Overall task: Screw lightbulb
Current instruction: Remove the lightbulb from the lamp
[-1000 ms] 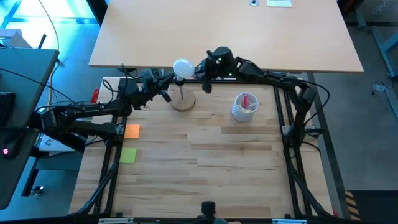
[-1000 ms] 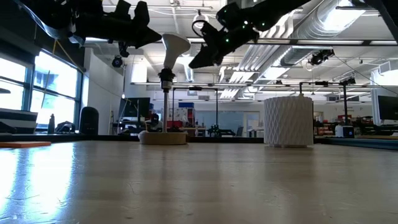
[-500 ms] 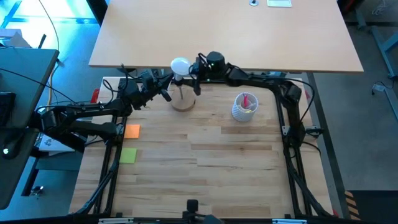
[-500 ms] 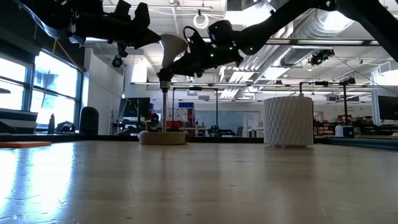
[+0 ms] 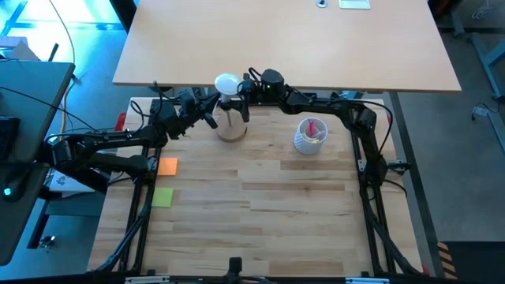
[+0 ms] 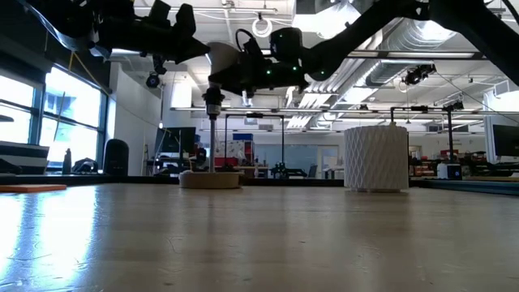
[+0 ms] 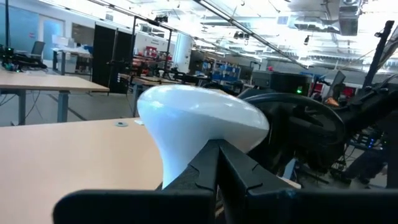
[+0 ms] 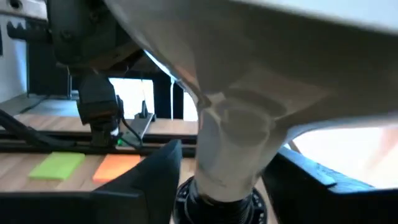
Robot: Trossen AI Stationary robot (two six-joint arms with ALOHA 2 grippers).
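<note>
The white lightbulb (image 5: 226,82) stands upright with its neck (image 8: 230,155) in the black socket (image 8: 217,199) atop the post (image 6: 212,122) of the round wooden base (image 5: 232,131). My right gripper (image 5: 241,101) is open, with a finger on each side of the bulb's neck and narrow gaps showing. My left gripper (image 5: 211,106) is shut, and its fingertips (image 7: 216,163) are right at the bulb's taper on the bulb's left side. My left gripper comes level from the table's left with its fingers shut. Their tips are at the bulb's taper (image 7: 186,163) below the globe, and I cannot tell whether they touch it.
A white perforated cup (image 5: 310,134) with pink items stands to the right of the base. An orange note (image 5: 167,166) and a green note (image 5: 162,197) lie at the table's left. A second, lighter table (image 5: 284,39) adjoins the far edge.
My right gripper has gone toward the table's left, up to the bulb, and its open fingers now stand on either side of the bulb's neck. My left gripper has kept still, and the bulb has shifted slightly toward the table's left.
</note>
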